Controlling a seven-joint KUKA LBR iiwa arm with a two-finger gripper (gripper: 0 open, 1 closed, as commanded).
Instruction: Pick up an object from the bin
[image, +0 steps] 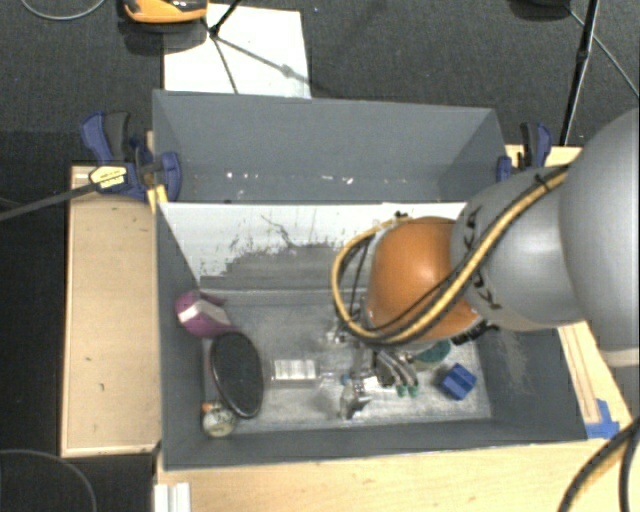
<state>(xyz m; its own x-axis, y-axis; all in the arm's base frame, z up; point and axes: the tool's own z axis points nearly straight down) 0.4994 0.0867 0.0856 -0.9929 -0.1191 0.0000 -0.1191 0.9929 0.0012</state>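
Observation:
My gripper (356, 392) is low over the bin floor, right of the middle and near the front wall, under the arm's orange cover. A small silvery white block (294, 371) lies just to its left, apart from it. To the right of the gripper lies a blue block (457, 381), with a teal thing (434, 352) partly hidden under the arm beside it. I see nothing held in the gripper.
At the bin's left side, a black oval brush (236, 372) lies with a small round thing (218, 422) at its near end and a purple piece (201, 315) behind it. The arm and its cables cover the bin's right middle.

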